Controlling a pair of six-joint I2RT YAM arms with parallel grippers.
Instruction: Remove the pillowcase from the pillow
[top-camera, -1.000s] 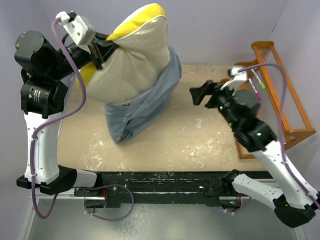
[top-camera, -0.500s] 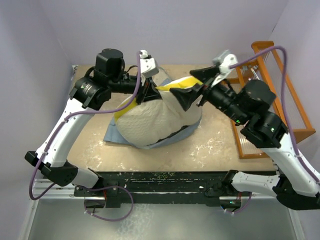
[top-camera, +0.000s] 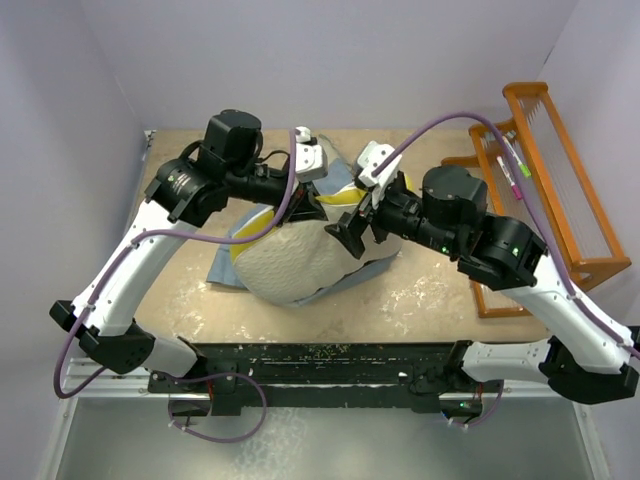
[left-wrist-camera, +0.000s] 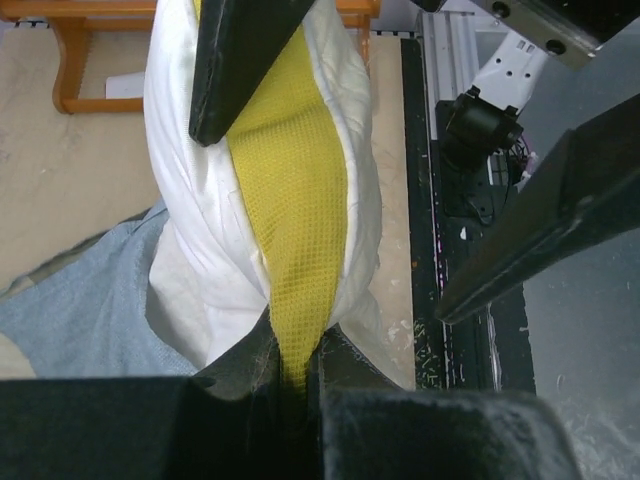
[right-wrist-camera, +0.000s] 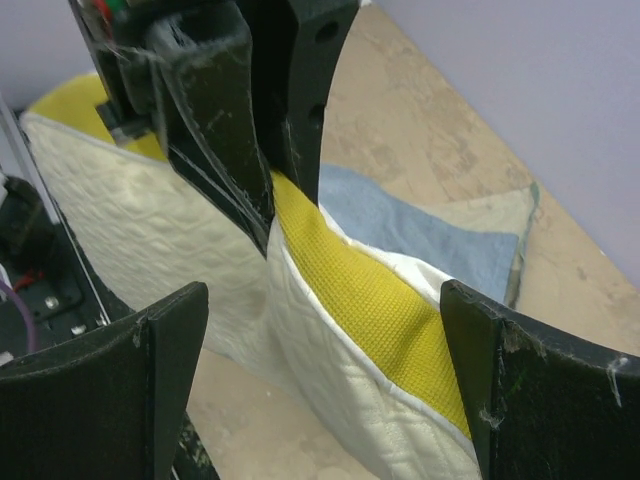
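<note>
The cream-white quilted pillow (top-camera: 290, 262) lies mid-table, its yellow edge (top-camera: 345, 197) facing up. The blue-grey pillowcase (top-camera: 226, 264) lies flat under and behind it, off most of the pillow. My left gripper (top-camera: 318, 205) is shut on the yellow edge (left-wrist-camera: 290, 200), which runs between its jaws in the left wrist view (left-wrist-camera: 295, 385). My right gripper (top-camera: 352, 228) is open beside it. In the right wrist view (right-wrist-camera: 330, 390) its fingers stand on either side of the pillow (right-wrist-camera: 330, 400) without touching. The pillowcase (right-wrist-camera: 400, 215) shows behind.
An orange wooden rack (top-camera: 560, 170) with pens stands at the table's right edge. The purple walls close in at the back and sides. The tan tabletop (top-camera: 420, 290) shows in front of the pillow.
My left arm has lowered the pillow from high at the back left down onto the table. My right arm has swung in from the right and its open jaws now straddle the yellow edge.
</note>
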